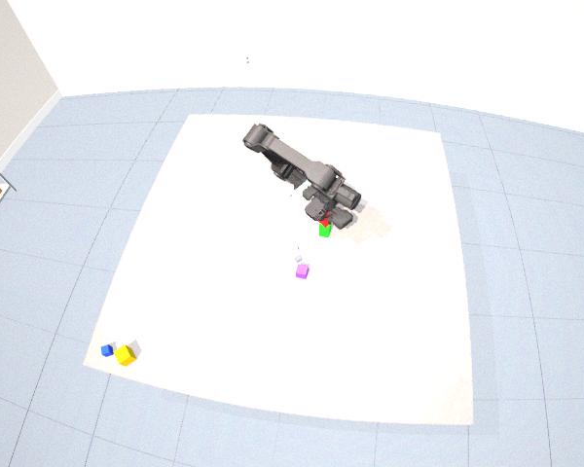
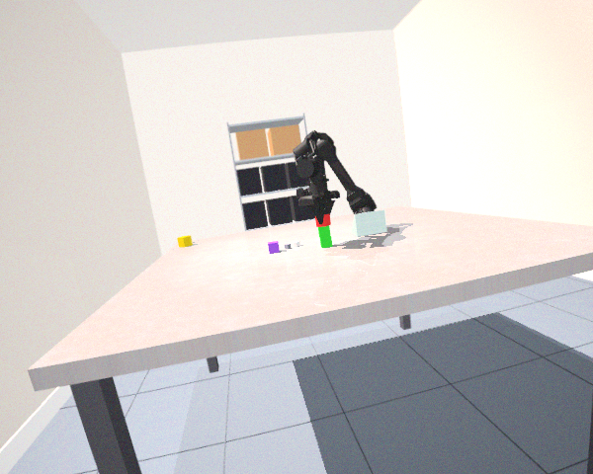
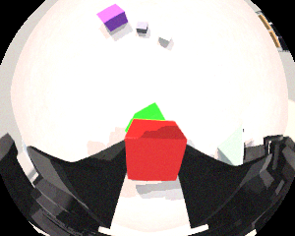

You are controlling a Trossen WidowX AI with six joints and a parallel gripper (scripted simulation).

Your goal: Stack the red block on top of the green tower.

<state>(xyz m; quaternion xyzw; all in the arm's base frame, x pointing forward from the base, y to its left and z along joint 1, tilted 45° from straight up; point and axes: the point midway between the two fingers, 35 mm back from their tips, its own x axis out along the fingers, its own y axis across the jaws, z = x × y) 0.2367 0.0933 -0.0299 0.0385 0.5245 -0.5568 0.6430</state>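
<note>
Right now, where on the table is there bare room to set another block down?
Bare: the stretch between the purple block and the yellow block, and the right side of the table. Crowded: around the green tower, where the hand has the red block.
</note>
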